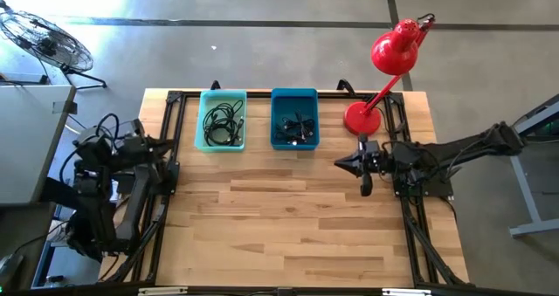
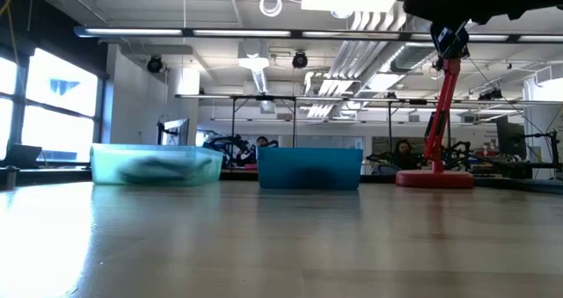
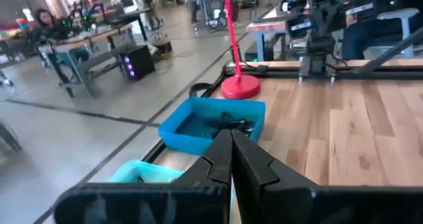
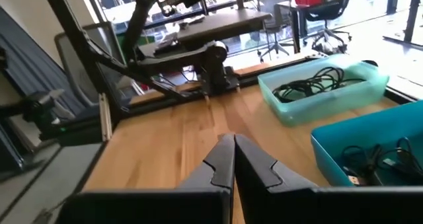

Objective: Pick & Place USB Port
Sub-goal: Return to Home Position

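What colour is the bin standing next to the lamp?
Blue. The bin sits beside the red lamp; the high view shows it best.

We've got bright daylight blowing out the grey concrete floor (image 1: 131,8) in the high view. Down low, the ceiling strip lights (image 2: 352,21) glare and leave a sheen on the pale wooden tabletop (image 2: 264,245), and the blue plastic bin (image 2: 310,168) faces us shaded.

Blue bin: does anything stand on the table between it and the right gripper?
Nothing visible does. The high view shows only bare table between the right gripper, shut, and the blue bin; the red lamp stands off to the side.
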You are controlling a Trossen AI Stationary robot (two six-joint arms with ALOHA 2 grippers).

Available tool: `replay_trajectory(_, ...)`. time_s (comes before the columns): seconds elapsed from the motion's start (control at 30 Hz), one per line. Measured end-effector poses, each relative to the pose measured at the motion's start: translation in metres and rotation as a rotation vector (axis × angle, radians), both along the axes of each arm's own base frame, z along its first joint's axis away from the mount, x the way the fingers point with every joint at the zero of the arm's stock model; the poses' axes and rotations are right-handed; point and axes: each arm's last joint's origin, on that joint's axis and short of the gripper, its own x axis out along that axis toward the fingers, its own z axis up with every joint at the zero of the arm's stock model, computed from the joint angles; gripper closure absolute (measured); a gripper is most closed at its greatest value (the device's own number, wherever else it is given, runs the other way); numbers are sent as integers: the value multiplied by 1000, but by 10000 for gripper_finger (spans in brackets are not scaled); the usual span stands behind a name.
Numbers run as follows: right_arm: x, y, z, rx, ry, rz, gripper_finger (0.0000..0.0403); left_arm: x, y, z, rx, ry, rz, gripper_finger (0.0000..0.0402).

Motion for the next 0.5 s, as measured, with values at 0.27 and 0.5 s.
replay_trajectory(0.27,1,-6,0,-42,-1,-21,403,-1,-1,-4,-33,21,7,401)
replay_trajectory(0.5,7,-9,-6,-88,45,-40,403,0,4,-8,-49,20,14,401)
